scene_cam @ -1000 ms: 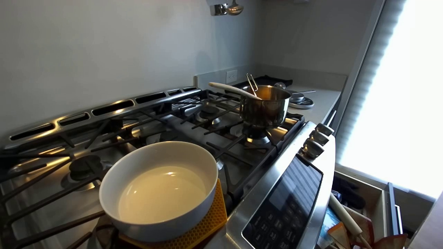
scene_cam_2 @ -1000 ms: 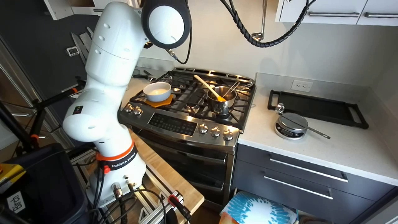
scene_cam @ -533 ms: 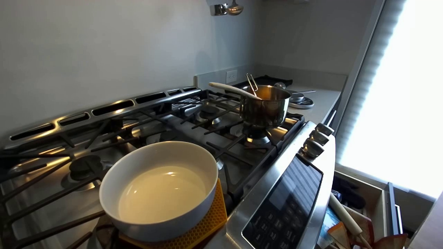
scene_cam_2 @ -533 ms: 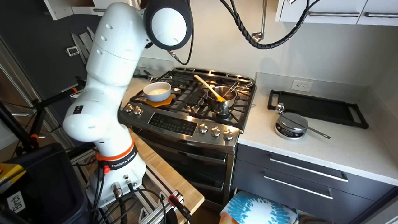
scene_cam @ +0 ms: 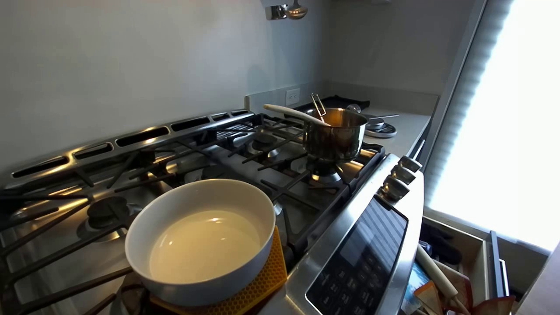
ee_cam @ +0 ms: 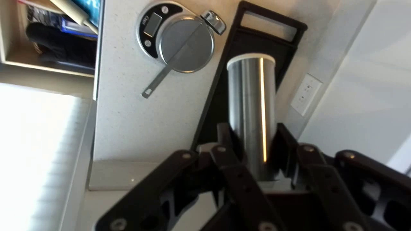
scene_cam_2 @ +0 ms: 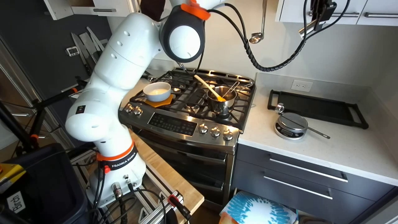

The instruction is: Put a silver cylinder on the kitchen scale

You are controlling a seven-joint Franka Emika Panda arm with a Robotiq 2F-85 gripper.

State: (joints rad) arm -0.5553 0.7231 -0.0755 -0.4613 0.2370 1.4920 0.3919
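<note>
Stove (scene_cam_2: 186, 138) stands near the kitchen scale (ee_cam: 175, 38); below and in front of the scale, a pulled-out drawer (scene_cam: 474, 251) holds a rolling pin (ee_cam: 69, 11) and a dark mitt-like thing (ee_cam: 67, 46). Just behind the scale lies a black tray (scene_cam_2: 314, 107). The pot (scene_cam: 334, 142), nearer the scale, has a wooden spoon (scene_cam_2: 209, 87) and a wire tool (scene_cam: 322, 114) leaning in it; the white bowl (scene_cam: 201, 293), farther from the scale, sits on an orange mat (scene_cam: 273, 269). Across the scale's top lies a ladle (ee_cam: 162, 75), its cup just past the edge. My gripper (ee_cam: 255, 141) is higher than the scale and well apart from it, 2 fingers pinched tight on both sides of the silver cylinder (ee_cam: 252, 109), which tilts, white-rimmed end outward. I judge the cylinder stiff, not fragile, slippery on its polished side; its weight I can't tell. I'd hold it square across the straight wall, clear of the rim. My grip looks nearer its hidden end, so it could pivot. Set on the ladle's handle, it could rock.
</note>
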